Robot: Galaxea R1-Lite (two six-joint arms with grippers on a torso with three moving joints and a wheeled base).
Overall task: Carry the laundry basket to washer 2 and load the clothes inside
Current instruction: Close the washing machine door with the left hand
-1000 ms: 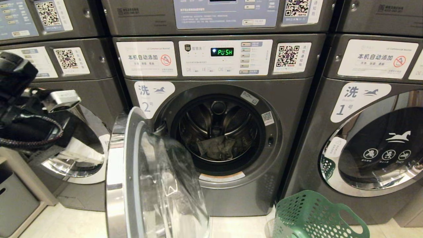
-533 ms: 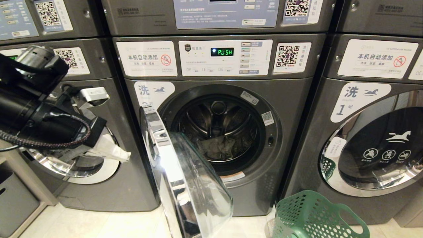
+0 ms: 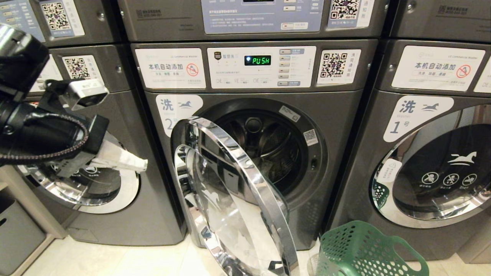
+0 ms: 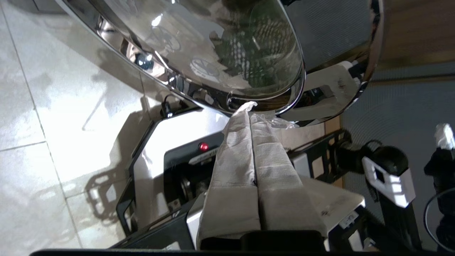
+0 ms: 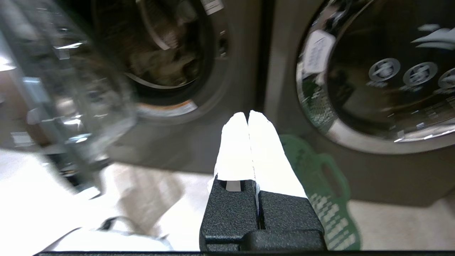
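Washer 2 door half-swung across drum; clothes inside. We note left gripper and right gripper pressed together, empty. Laundry basket parked beside.

Black left arm, braided cable, hand with white-wrapped fingers.

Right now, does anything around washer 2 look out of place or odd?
Nothing damaged or spilled. Washer 2's door hangs half open across the drum; the green basket stands on the floor beside it.
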